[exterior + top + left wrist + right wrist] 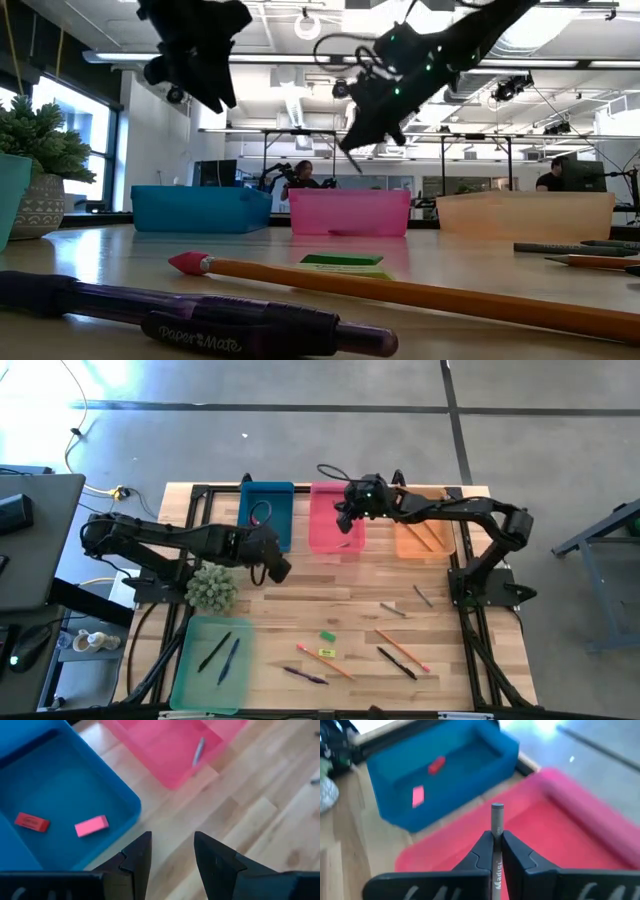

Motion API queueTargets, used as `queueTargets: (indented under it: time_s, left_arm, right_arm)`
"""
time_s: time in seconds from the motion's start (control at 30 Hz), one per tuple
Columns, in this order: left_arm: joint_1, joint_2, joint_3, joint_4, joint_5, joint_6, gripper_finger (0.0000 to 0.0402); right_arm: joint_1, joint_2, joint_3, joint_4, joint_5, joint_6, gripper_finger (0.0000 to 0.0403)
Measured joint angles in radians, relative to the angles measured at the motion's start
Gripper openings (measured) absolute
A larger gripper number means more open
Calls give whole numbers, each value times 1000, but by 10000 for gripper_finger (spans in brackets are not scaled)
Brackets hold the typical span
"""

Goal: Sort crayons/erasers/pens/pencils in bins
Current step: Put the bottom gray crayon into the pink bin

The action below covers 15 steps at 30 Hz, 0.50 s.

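Bright, even lighting overall. High view: strong daylight glare blows out the floor (pixel 105 375) at top left; table (pixel 350 600) evenly lit, shadows soft and short. Low view: backlit by a window (pixel 70 130) and ceiling lights (pixel 308 25), so both arms read as near silhouettes; purple pen (pixel 180 315) and pencil (pixel 400 290) up close are soft, background sharper. Left wrist view: blue bin (pixel 60 795) slightly soft. Right wrist view: heavy blur on pink bin (pixel 570 820), white glare at the top edge.
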Motion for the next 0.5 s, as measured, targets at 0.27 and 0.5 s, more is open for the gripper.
queueTargets:
  time_s: [0.27, 0.5]
  left_arm:
    - [76, 0, 0, -1, 7, 1, 135]
    - [97, 0, 0, -2, 7, 1, 135]
  right_arm:
    - [-1, 84, 0, -24, -45, -67, 3]
    - [-1, 148, 0, -43, -64, -112, 3]
